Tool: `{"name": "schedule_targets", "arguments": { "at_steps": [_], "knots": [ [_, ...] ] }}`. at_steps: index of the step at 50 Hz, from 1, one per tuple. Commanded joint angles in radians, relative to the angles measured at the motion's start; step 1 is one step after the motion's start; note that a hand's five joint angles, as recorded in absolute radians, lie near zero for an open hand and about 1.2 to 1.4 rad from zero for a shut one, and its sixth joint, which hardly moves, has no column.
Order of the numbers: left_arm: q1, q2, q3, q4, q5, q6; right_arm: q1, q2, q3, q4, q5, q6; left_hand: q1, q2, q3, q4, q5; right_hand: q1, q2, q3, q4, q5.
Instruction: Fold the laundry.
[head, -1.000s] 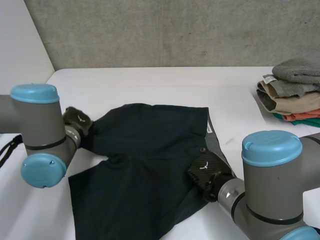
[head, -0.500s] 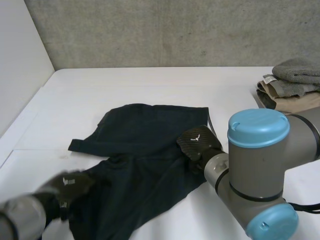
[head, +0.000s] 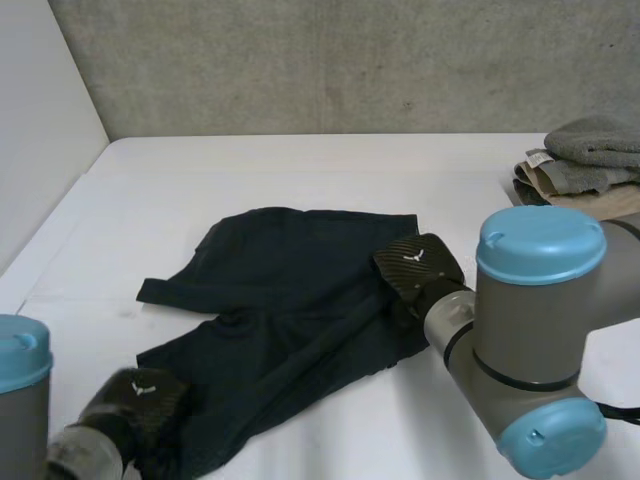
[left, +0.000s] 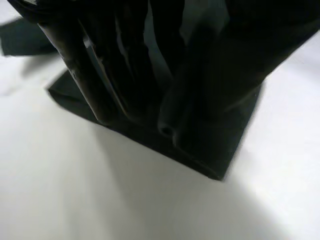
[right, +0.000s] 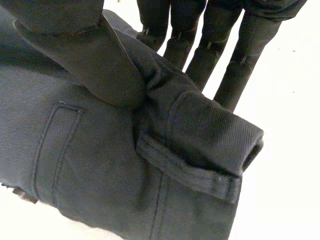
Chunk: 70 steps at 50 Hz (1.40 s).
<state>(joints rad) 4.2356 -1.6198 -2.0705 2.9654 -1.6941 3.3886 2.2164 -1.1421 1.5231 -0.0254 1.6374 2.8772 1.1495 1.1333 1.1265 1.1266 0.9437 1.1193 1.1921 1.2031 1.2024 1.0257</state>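
White table (head: 300, 165) beneath a grey concrete wall (head: 300, 60). Spread rumpled across the middle: dark navy shorts (head: 290, 290), waistband toward the right arm, one leg reaching toward the left arm. Pinched at the waistband corner by the right hand (head: 418, 268); from the right wrist, thumb pressed down onto a rolled fold of waistband, straight fingers (right: 210, 50) behind the cloth, with a belt loop and a pocket seam just beside the thumb. Met at the near leg hem by the left hand (head: 135, 400), low by the table's front; from the left wrist, laid over a corner of the hem, too dark to tell whether gripping or merely resting. Stacked at the table's far right, well apart from the shorts: folded clothes (head: 585, 170) in grey and tan
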Motion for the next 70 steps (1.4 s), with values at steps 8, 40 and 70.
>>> {"name": "schedule_targets", "arguments": {
  "at_steps": [8, 40, 70],
  "knots": [
    [-0.019, 0.095, 0.036, -0.309, 0.161, 0.168, -0.089, -0.211, 0.211, 0.411, -0.151, -0.486, 0.247, 0.263, 0.27, 0.27, 0.278, 0.277, 0.204, 0.193, 0.194, 0.196],
    [0.049, -0.517, 0.7, 0.524, 0.162, 0.36, -0.136, 0.088, -0.041, -0.362, 0.01, -0.403, 0.247, 0.263, 0.27, 0.27, 0.278, 0.277, 0.204, 0.193, 0.194, 0.196],
    [-0.011, -0.272, 0.379, 0.402, 0.143, 0.163, -0.308, 0.007, 0.06, 0.145, -0.237, -0.078, -0.975, -0.959, -0.952, -0.952, -0.944, -0.763, -0.836, -0.847, -0.846, -0.844]
  ]
}}
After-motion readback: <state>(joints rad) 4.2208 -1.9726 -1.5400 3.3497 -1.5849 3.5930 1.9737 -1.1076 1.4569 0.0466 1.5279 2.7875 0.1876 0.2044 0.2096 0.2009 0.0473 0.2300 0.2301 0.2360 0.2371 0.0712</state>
